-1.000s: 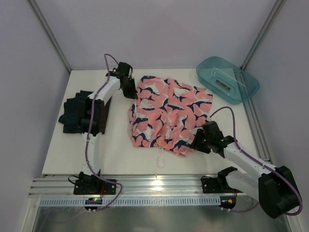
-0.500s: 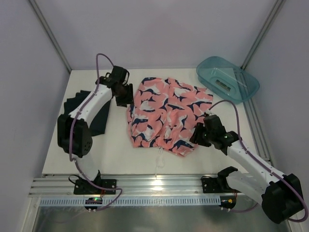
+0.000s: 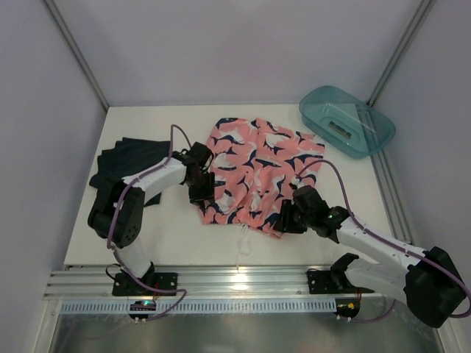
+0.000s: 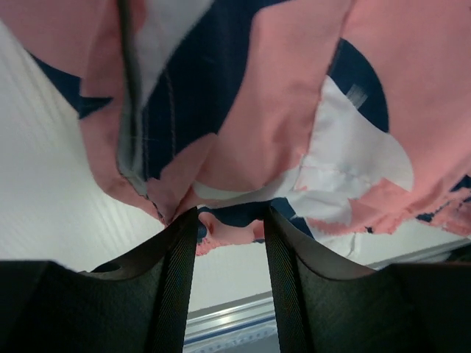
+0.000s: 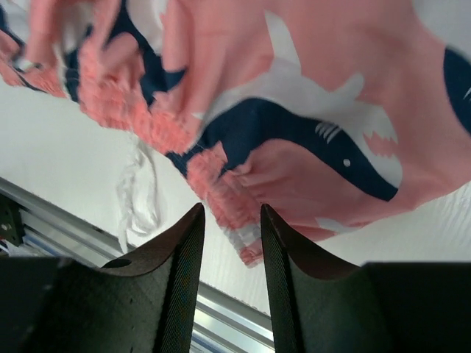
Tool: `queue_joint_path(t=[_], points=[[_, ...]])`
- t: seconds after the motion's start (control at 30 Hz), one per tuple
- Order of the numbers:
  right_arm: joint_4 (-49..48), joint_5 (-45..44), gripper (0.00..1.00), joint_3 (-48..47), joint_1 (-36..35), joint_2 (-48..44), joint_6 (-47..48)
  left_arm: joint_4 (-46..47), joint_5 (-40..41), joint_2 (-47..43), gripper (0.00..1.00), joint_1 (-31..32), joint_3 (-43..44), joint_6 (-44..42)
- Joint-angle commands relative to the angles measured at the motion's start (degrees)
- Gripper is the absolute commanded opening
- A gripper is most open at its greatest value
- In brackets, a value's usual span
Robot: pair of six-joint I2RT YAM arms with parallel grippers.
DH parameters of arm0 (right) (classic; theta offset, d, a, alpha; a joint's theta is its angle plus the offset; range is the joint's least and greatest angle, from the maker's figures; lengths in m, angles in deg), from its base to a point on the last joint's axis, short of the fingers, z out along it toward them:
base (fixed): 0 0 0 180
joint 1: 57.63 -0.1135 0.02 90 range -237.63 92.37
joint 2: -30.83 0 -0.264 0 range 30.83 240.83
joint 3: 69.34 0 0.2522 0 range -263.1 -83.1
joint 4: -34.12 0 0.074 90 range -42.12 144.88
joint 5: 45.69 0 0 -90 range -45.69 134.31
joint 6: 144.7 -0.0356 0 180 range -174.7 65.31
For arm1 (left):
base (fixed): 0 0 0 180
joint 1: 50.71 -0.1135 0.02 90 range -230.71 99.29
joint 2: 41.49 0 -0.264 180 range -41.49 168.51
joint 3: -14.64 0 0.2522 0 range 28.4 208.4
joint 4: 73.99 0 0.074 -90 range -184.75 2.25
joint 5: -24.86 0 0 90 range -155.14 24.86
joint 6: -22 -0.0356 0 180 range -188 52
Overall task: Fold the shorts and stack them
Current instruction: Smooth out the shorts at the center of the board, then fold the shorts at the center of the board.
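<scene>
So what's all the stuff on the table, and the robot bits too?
salmon pink fabric shorts with navy and white shark shapes: one, pink, navy and white, spread mid-table
dark navy fabric shorts: one, dark navy, left side of the table
white drawstring: one, white, by the pink shorts' near edge
translucent teal plastic tub: one, teal, far right corner
white table: one, white, under everything
silver metal rail: one, silver, along the near edge
left arm: one, white and black, reaching over the dark shorts
right arm: one, white and black, near right
left hand: one, black, open, at the pink shorts' left edge
right hand: one, black, partly closed, at their near right edge
</scene>
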Motion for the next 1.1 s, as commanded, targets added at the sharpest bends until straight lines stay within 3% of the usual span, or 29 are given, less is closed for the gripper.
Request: queue_joint_path(t=[0.0,0.23,0.5,0.6,0.7,0.8,0.97,1.07], points=[[-1.44,-2.33,0.39,5.03,-2.06,-1.19,-5.75,0.33,6.56,2.31,0.43,-2.21,1.98,2.01],[-0.39,-4.89,0.39,9.52,-3.03,-5.85,-8.31,-2.66,14.91,5.49,0.43,-6.25,4.08,2.10],[3.64,-5.77,0.40,6.90,-3.03,-6.37,-7.70,-3.82,12.81,0.59,0.49,-5.64,6.73,-1.23],[8.48,-10.40,0.44,1.19,-3.03,-9.01,-7.34,-0.84,9.14,-5.82,0.52,-2.05,6.29,-6.94],[10.44,-13.77,0.58,-4.09,0.29,-10.69,-5.24,4.15,7.45,-12.24,0.53,3.75,4.72,-9.50],[6.67,-4.85,0.64,-7.78,13.02,-6.66,-2.34,10.04,8.14,-15.15,0.53,11.30,3.05,-10.38],[5.33,-6.82,0.67,-19.36,23.32,6.85,1.97,16.21,12.71,-12.97,0.54,26.40,3.13,-12.32],[2.44,-4.81,0.67,-23.85,30.17,12.32,3.90,20.87,14.47,-9.72,0.55,31.26,3.30,-11.97]])
